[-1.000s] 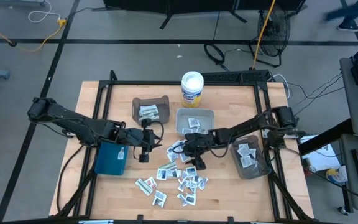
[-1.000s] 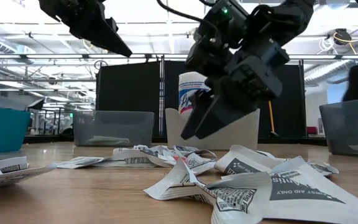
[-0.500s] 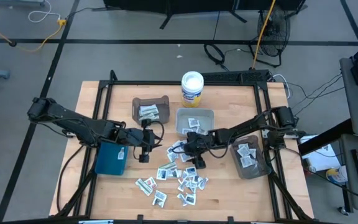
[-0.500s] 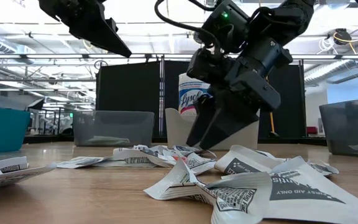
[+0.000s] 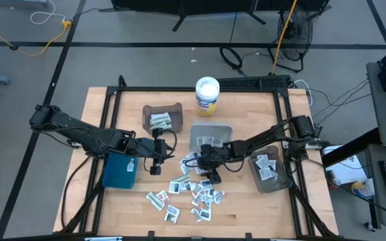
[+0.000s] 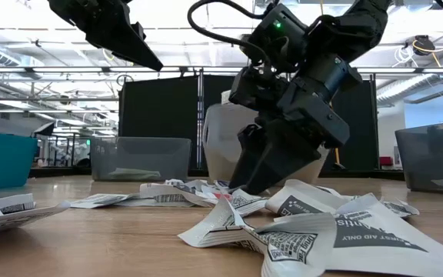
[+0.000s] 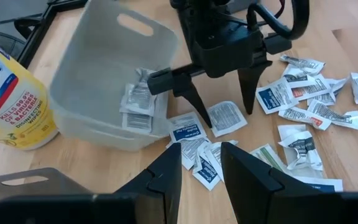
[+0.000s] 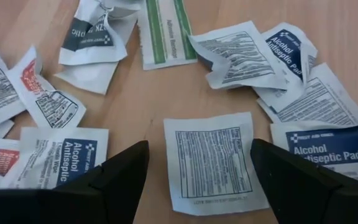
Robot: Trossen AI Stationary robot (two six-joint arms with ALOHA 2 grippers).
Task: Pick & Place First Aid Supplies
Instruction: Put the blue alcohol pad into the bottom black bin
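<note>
**A:** From above, how do the arms sit?

**B:** The right arm reaches in from the table's right edge, its right gripper (image 5: 212, 175) low over the far edge of the scattered first aid supplies (image 5: 191, 191), just in front of the clear bin (image 5: 211, 134). The left arm stretches across from the left, its left gripper (image 5: 156, 167) beside the teal bin (image 5: 119, 170).

**A:** And at table level?

**B:** The right gripper (image 6: 246, 183) points steeply down, fingers parted, tips almost at the packets. The left arm hangs high in the upper left corner.

**A:** The left wrist camera?

**B:** Its own fingers (image 7: 166, 177) stand apart, holding nothing. Beyond them the right gripper (image 7: 224, 112) straddles a white packet (image 7: 226, 116) beside the clear bin (image 7: 98, 56).

**A:** The right wrist camera?

**B:** Fingers (image 8: 120, 171) spread wide on either side of that packet (image 8: 211, 158), flat on the wood, empty between.
</note>
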